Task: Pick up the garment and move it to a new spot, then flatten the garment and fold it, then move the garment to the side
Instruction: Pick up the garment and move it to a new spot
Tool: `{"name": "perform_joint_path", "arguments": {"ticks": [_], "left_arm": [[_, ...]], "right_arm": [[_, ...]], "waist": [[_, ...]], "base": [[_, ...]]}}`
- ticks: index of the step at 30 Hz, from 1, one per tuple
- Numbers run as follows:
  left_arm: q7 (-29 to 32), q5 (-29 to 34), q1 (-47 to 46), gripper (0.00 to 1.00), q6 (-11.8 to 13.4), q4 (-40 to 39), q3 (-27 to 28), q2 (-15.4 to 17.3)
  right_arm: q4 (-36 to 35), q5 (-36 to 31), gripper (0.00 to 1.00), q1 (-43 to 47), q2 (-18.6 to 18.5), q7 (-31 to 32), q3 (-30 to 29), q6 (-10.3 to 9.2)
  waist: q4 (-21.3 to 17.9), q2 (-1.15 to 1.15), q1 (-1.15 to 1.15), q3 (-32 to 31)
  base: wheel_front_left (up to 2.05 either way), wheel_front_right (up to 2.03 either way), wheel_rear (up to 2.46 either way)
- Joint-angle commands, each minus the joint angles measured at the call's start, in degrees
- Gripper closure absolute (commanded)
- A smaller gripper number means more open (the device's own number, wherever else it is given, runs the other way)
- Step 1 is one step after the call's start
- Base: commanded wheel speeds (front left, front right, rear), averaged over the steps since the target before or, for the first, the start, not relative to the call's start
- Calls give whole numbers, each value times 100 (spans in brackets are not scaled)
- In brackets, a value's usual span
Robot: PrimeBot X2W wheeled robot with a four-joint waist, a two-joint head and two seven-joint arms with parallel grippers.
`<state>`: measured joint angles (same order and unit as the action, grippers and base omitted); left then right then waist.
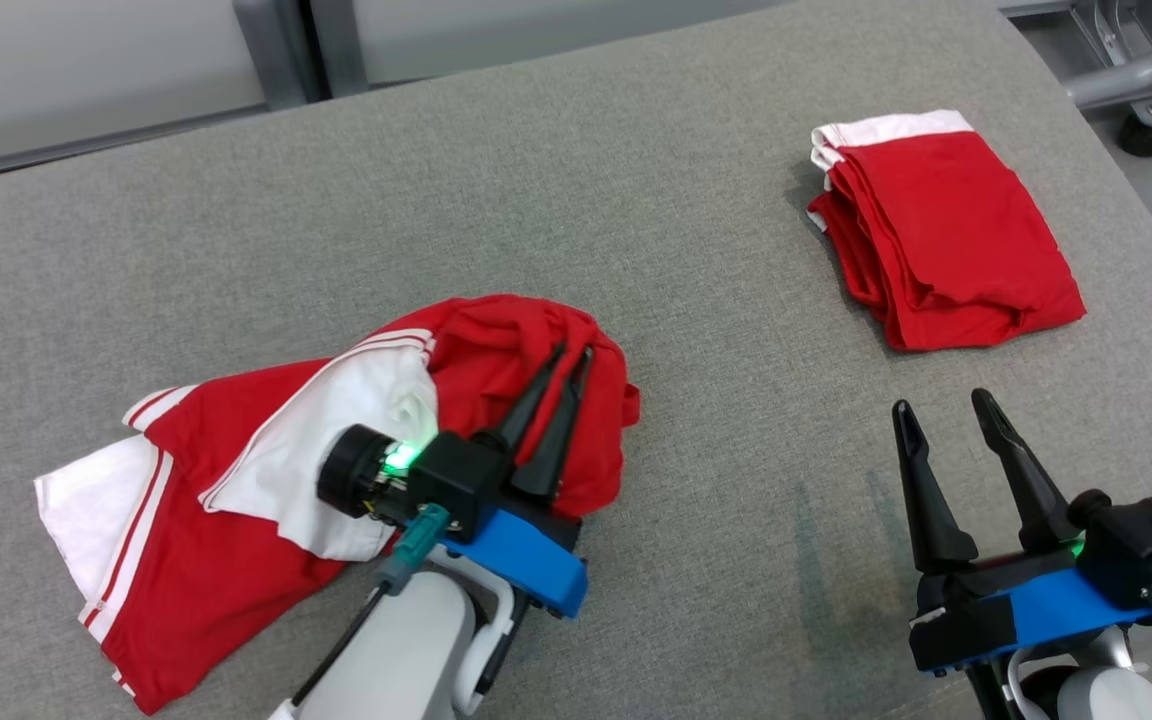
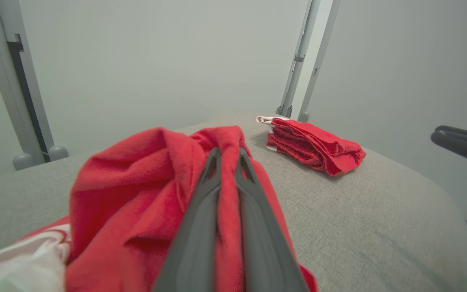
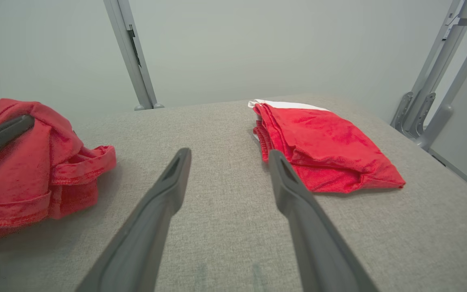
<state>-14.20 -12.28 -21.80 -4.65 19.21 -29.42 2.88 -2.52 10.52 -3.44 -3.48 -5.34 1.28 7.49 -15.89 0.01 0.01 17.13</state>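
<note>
Garment (image 1: 226,480) between fingers of left tool (image 1: 574,351)

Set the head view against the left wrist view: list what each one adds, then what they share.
Head view adds: the full spread of the garment, with its white striped panels, and the whole right tool, open. Left wrist view adds: red cloth squeezed between the fingers of the left tool, and how high the garment bunches. Shared: garment, left tool, folded pile, table.
</note>
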Motion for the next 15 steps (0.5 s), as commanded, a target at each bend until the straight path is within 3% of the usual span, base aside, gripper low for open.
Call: {"name": "perform_joint_path", "arguments": {"ticks": [1, 3, 4, 5, 6, 11, 15], "left_arm": [[1, -25, -77, 100, 0, 57, -65, 11], [16, -87, -160, 100, 8, 233, -300, 8], [10, -112, -206, 89, 28, 316, -390, 7], [-7, -142, -246, 51, 48, 375, -462, 7], [-26, -151, -278, 0, 58, 409, -534, 8], [-90, -222, -316, 0, 152, 284, -733, 7], [-98, -211, -202, 0, 308, 11, -531, 50]], "right_arm": [[18, 19, 0, -82, 29, -55, 2, 0], [61, 24, 0, -123, 30, -91, 14, 0], [86, 27, 0, -147, 33, -104, 23, 0], [117, 29, 0, -166, 37, -125, 27, 0], [144, 28, 0, -181, 42, -138, 23, 0], [255, -11, 0, -176, 49, -150, -12, 0], [267, -53, 0, -107, 50, -89, -27, 0]], "waist": [[-2, -1, -1, 29], [-20, -1, -1, 88], [-25, -1, -1, 106], [-22, -1, -1, 112], [-2, -1, -1, 103], [201, -1, -1, -108], [452, -1, -1, -377]], "base": [[0, 0, 0], [0, 0, 0], [0, 0, 0], [0, 0, 0], [0, 0, 0], [0, 0, 0], [0, 0, 0]]}}
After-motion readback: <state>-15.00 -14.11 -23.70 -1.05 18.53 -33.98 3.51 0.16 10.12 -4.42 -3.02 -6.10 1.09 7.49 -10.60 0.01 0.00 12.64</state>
